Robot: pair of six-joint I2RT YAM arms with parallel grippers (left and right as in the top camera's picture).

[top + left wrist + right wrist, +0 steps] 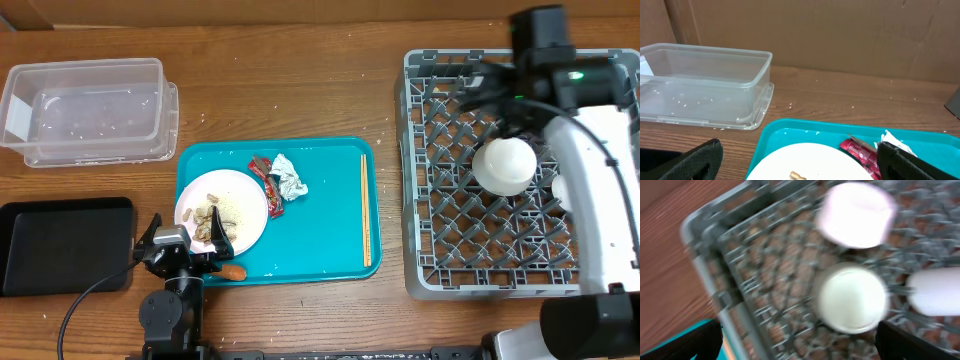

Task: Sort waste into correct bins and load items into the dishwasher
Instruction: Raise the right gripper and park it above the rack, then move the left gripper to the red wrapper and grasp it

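Beige scraps (pixel 212 222) lie on a small plate (pixel 240 205) at the left end of a teal tray (pixel 330 255), which sits mid-worktop (pixel 300 60) near the front edge. A red wrapper (pixel 267 184), a silvery wrapper (pixel 290 178) and chopsticks (pixel 366 210) lie on the tray beside the plate. The left claw (pixel 800 172) is spread wide at the plate's near rim. A clear tub (pixel 85 110) sits in the far-left corner and a black tray (pixel 65 245) in the near-left. The rack (pixel 440 200) by the right edge holds white dishes (pixel 503 165), and the right claw (pixel 800 350) hangs wide open above them.
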